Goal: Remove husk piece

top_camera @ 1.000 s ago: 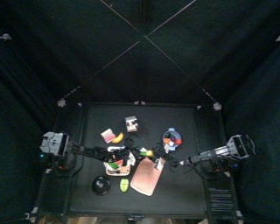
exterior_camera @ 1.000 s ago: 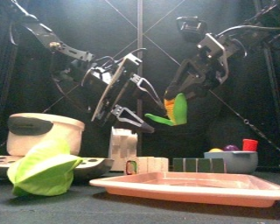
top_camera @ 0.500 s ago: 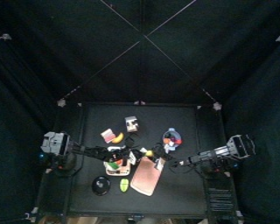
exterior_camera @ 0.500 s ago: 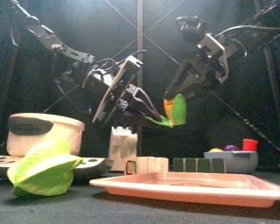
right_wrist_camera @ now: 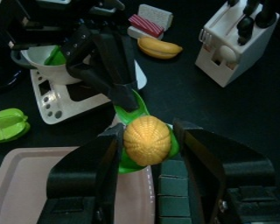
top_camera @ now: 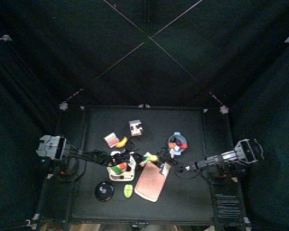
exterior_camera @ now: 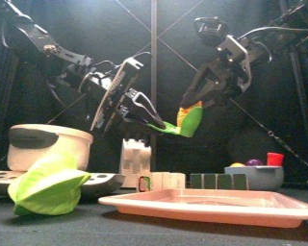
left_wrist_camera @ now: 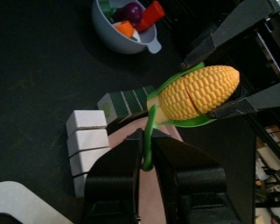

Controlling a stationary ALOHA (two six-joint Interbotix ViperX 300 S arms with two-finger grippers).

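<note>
Husk strip, thin green (left_wrist_camera: 143,140), stretches from yellow corn cob (exterior_camera: 191,119) to left pincer (left_wrist_camera: 143,178), pinched at its tip between closed jaws. Cob held aloft above pink rectangular tray (exterior_camera: 208,203), clamped between jaws of right pincer (right_wrist_camera: 147,145). Loose green starfruit (exterior_camera: 46,184) lies on black worktop (exterior_camera: 66,231), beside white open pot (exterior_camera: 47,146).

A yellow corn cob (left_wrist_camera: 198,90), kernels bare, hangs in mid-air at the front view's centre. A green husk strip (left_wrist_camera: 150,131) trails from its base, stretched leftward.
</note>
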